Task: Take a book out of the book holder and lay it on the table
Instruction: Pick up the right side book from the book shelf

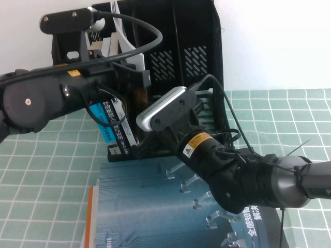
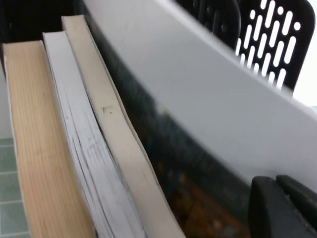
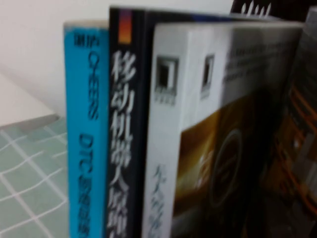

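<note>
The black book holder [image 1: 196, 31] stands upright at the back of the green grid table [image 1: 41, 170]. My left gripper [image 1: 129, 77] reaches into it from the left, up near the books' top edges. In the left wrist view one dark finger [image 2: 277, 208] lies beside a wide white sheet [image 2: 223, 109] that looks like the book, leaning across the compartment in front of the perforated back panel [image 2: 267, 29]. My right gripper [image 1: 146, 148] sits low at the holder's front, mostly hidden behind its wrist camera [image 1: 163, 108]. It faces the spines.
A large dark blue book [image 1: 155, 206] lies flat on the table in front of the holder, under my right arm. Three books stand in the holder's left compartment: a cyan spine [image 3: 86, 134], a black spine [image 3: 126, 124] and a white-covered one [image 3: 168, 148].
</note>
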Robot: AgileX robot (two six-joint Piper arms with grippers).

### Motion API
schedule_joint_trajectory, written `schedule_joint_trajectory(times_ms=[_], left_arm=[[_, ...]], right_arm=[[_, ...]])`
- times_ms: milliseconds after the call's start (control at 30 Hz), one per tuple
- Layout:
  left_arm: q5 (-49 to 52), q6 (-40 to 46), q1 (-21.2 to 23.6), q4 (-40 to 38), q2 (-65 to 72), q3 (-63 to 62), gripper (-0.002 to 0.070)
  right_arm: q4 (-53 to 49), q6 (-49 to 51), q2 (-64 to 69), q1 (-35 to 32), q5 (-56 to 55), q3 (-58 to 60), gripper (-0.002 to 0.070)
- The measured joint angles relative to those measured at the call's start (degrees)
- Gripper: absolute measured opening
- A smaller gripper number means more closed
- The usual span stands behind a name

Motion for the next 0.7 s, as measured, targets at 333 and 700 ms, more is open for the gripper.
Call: schedule_joint_trajectory(times_ms=[333,700], left_arm=[[10.8,2.8,-0.1,0.1,-12.5,-2.1,-0.0002],[18.5,5.3,-0.1,1.1,-37.3,-4.1,-0.0002]], right_arm=[[5.3,-12.4,-8.8,0.3,-7.5,0.0,0.0024],[-3.6,-21.8,-32.6,0.0,17.4,0.0,0.0016]])
